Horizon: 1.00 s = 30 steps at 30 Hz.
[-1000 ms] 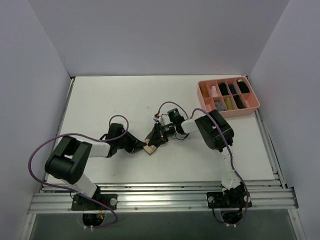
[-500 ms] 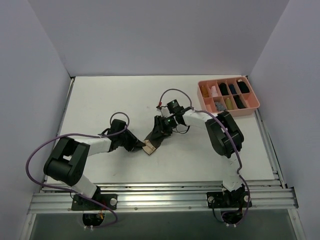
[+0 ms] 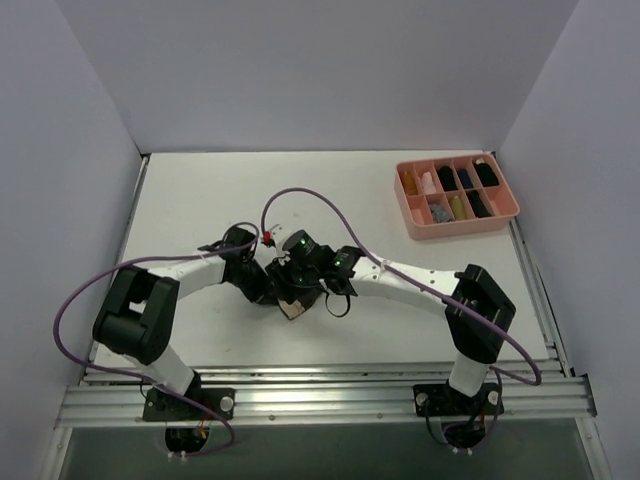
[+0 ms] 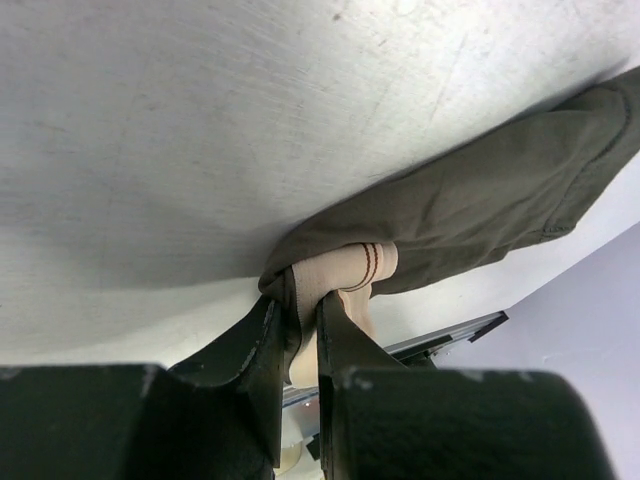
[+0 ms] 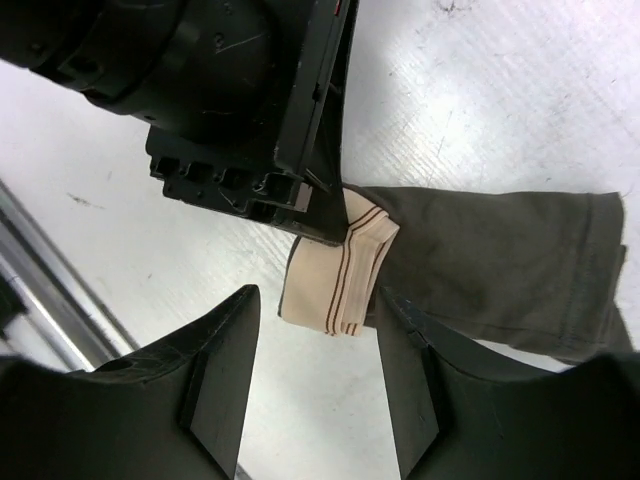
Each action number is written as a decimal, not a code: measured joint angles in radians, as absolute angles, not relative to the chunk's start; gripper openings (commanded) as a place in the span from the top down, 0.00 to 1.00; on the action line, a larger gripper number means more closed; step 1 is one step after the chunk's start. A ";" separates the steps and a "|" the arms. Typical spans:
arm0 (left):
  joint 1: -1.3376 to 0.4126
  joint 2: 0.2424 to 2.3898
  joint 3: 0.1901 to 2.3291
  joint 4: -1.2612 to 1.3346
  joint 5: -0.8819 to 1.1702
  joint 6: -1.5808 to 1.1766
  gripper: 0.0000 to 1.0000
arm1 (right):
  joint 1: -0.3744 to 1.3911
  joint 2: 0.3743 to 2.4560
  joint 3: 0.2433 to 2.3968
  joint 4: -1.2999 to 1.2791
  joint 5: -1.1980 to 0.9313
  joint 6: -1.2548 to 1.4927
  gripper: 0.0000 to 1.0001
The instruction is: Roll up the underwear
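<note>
Lilac walls (image 3: 300,70) enclose the scuffed white worktop (image 3: 200,200). The left gripper (image 4: 300,315) pinches the olive-brown cloth underwear (image 4: 480,190) by its beige waistband (image 5: 335,275), and the right gripper (image 5: 315,300) gapes empty.

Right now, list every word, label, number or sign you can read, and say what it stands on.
None can be read.
The waistband of the underwear carries only thin dark stripes, no lettering.
The pink tray shows no legible label in the top view.

No text, label or number legible in any view. Underwear (image 5: 500,260) waistband (image 5: 335,285): thin dark stripes, no lettering.
</note>
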<state>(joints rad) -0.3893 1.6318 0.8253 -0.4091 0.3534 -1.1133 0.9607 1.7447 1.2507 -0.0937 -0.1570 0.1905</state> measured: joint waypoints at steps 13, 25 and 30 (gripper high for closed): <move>-0.362 1.681 0.902 -0.573 0.379 -1.067 0.98 | 1.137 1.767 1.230 -0.033 0.102 0.120 0.58; -0.358 1.686 0.908 -0.597 0.382 -1.061 0.98 | 1.193 1.861 1.222 0.010 0.155 0.103 0.58; -0.358 1.686 0.908 -0.598 0.382 -1.061 0.98 | 1.193 1.901 1.219 0.011 0.189 0.101 0.59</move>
